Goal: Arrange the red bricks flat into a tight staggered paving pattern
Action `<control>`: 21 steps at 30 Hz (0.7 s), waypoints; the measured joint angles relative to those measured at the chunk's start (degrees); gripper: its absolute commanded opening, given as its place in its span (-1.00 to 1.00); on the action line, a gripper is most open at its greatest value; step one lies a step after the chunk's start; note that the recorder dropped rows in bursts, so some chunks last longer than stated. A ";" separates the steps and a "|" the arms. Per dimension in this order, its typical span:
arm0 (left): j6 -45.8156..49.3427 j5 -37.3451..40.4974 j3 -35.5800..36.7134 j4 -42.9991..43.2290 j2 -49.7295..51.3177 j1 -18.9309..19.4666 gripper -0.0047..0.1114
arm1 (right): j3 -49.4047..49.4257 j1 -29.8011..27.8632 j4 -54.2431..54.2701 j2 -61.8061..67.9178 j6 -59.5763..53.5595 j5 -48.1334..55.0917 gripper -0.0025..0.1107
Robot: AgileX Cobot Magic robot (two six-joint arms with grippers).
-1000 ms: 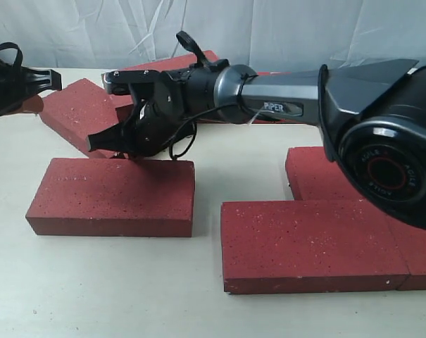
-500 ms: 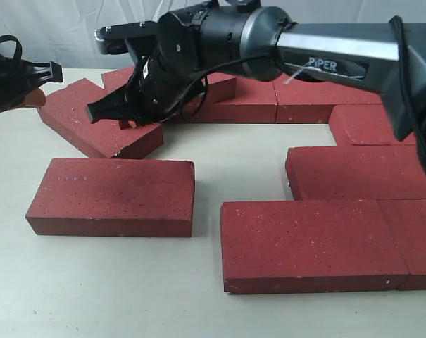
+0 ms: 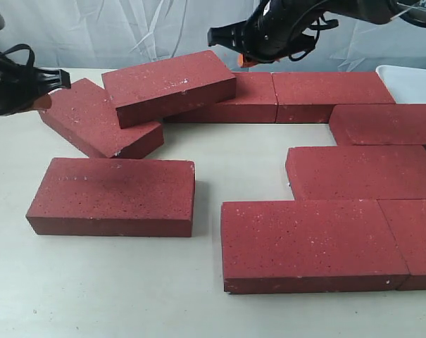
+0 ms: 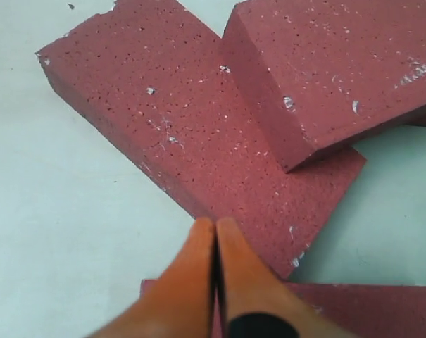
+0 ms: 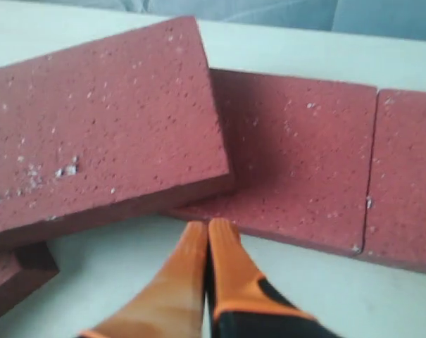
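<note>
One dark red gritty rectangular paving brick (image 3: 169, 86) lies tilted across another such brick (image 3: 93, 130) (both askew); left gripper (image 4: 214, 225) and right gripper (image 5: 207, 227) hover empty, jaws pressed together

1. No text, label, brand, number or sign can be read in any of the three views, except part of the brand name PIPER in the exterior view.
2. The dark robot arm (image 3: 360, 7) at the top edge of the exterior view carries a small white mark near the corner. It is cut off by the frame but the letters PIPE can be read.
3. The dark red rectangular bricks (image 3: 114, 193) with gritty matte faces show only scattered white speckles, and no lettering or stamp.
</note>
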 measured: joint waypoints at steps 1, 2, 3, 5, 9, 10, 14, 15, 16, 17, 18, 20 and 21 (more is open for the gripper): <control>0.00 -0.67 -1.08 -0.12 2.10 0.00 -0.92 | 0.00 -0.78 0.00 0.00 -0.15 -1.79 -0.96; 0.00 -0.95 -2.01 -0.55 3.30 0.00 -0.92 | 0.00 -1.15 0.00 0.00 -0.59 -2.97 -0.96; 0.00 -1.26 -3.09 -0.97 4.30 0.00 -0.92 | 0.00 -1.45 0.00 0.12 -1.14 -4.30 -0.96; 0.00 -1.37 -5.51 -2.20 6.85 0.00 -0.92 | 0.00 -1.88 -0.09 0.53 -2.36 -6.67 -0.96; -0.11 -0.09 -10.35 -5.18 11.37 0.00 -0.92 | -0.38 -2.66 -0.09 2.03 -3.59 -10.21 -0.96; -0.22 0.41 -11.73 -5.83 12.61 0.00 -0.92 | -0.95 -2.78 -0.09 2.66 -3.73 -10.19 -0.96; -2.66 2.99 -16.78 -7.02 17.66 0.00 -0.92 | -6.13 -3.78 0.02 6.08 -6.04 -6.35 -0.97; -3.61 3.68 -18.00 -7.18 18.90 0.00 -0.92 | -8.30 -4.02 0.02 7.09 -7.17 -4.09 -0.97; -4.41 4.07 -19.09 -7.35 19.82 0.00 -0.92 | -10.28 -4.16 0.02 8.32 -7.96 -2.12 -0.97; -5.66 4.49 -20.10 -7.35 20.92 0.00 -0.92 | -12.39 -4.25 0.12 9.36 -8.65 -0.17 -0.97; -7.17 4.87 -21.03 -7.35 21.91 0.00 -0.92 | -15.74 -4.47 0.12 10.93 -9.43 2.54 -0.97; -11.06 5.46 -22.64 -5.18 23.45 0.00 -0.92 | -20.57 -4.82 0.32 13.30 -10.00 6.09 -0.97; -13.24 5.77 -23.50 -3.32 24.15 0.00 -0.92 | -23.01 -4.93 0.72 14.51 -10.44 7.49 -0.97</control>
